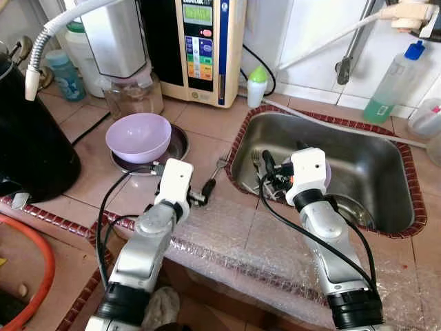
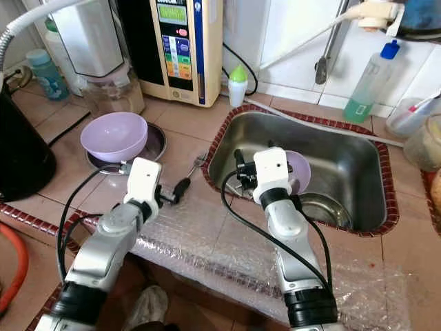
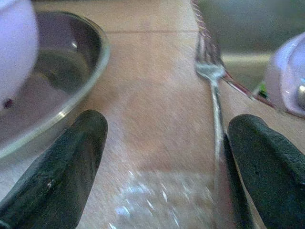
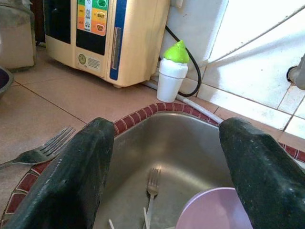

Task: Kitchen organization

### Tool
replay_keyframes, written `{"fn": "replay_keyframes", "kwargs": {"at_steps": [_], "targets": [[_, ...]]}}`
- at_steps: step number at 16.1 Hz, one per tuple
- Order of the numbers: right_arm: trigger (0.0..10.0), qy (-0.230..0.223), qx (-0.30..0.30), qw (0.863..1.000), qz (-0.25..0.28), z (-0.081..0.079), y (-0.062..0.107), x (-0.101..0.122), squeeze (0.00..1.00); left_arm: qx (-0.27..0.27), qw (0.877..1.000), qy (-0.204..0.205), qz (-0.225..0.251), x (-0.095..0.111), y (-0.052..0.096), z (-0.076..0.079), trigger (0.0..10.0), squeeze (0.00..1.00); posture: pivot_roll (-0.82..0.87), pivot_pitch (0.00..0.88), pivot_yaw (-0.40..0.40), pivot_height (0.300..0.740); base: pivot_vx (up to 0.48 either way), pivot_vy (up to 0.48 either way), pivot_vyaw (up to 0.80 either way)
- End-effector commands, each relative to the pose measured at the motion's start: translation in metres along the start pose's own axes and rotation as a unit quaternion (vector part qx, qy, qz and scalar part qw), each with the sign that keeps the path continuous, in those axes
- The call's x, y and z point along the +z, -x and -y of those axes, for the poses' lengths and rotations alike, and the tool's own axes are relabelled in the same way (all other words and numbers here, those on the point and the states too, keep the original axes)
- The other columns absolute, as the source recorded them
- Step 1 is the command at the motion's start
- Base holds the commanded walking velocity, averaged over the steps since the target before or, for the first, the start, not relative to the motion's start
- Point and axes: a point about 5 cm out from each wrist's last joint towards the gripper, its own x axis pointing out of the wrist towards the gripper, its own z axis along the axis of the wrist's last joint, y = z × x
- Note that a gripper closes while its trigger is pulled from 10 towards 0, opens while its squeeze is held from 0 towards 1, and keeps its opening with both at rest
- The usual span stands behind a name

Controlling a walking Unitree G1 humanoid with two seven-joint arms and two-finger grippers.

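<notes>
Fork [image 3: 213, 90] lies on counter [image 1: 207, 131] just ahead of my L gripper [image 3: 167, 157], bowl [image 1: 138, 137] in pan [image 1: 178, 143] to its left; sink [image 1: 386, 172] w/ 2nd fork [image 4: 152, 183] below R gripper [image 4: 164, 171].

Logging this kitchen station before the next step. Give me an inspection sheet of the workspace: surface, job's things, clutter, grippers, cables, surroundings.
Surface: tan tiled counter, bubble wrap along its front edge.
Job's things: lilac plastic bowl sitting in a shallow metal pan; steel fork on the counter beside the stainless sink; a second fork in the sink and another lilac bowl there.
Clutter: small white bottle with green cap, green-liquid bottle with blue cap.
Grippers: left gripper open, low over the counter fork; right gripper open above the sink.
Cables: black cables along both arms.
Surroundings: cream water appliance, black kettle.
</notes>
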Motion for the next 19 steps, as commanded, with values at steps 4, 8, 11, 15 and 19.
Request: {"fn": "replay_keyframes", "kwargs": {"at_steps": [4, 8, 11, 15, 19], "targets": [[10.0, 0.004, -0.004, 1.000, 0.008, 0.004, -0.003, 0.004, 0.00, -0.014, 0.999, -0.015, 0.030, 0.008, 0.005, 0.007, 10.0, 0.00, -0.12, 0.000, 0.032, 0.740, 0.000, 0.000, 0.00], [10.0, 0.008, -0.006, 1.000, 0.011, 0.008, -0.005, 0.005, 0.00, -0.029, 0.997, -0.013, 0.068, 0.025, -0.005, 0.014, 10.0, 0.00, -0.13, 0.000, 0.027, 0.740, 0.000, 0.000, 0.00], [10.0, 0.011, -0.010, 1.000, 0.008, 0.009, 0.003, 0.004, 0.00, -0.030, 0.998, -0.008, 0.059, 0.020, -0.016, 0.016, 10.0, 0.00, -0.16, 0.000, 0.045, 0.740, 0.000, 0.000, 0.00], [10.0, -0.002, -0.014, 0.999, -0.032, 0.007, 0.047, -0.012, 0.00, -0.028, 0.998, -0.027, 0.046, 0.021, -0.030, 0.008, 10.0, 0.00, -0.24, 0.000, 0.095, 0.740, 0.000, 0.000, 0.00], [10.0, -0.025, 0.006, 0.998, -0.065, -0.005, 0.078, -0.020, 0.00, -0.031, 0.998, -0.022, 0.040, 0.021, -0.040, 0.005, 6.5, 0.00, -0.28, 0.019, 0.117, 0.740, 0.000, 0.000, 0.00]]}}
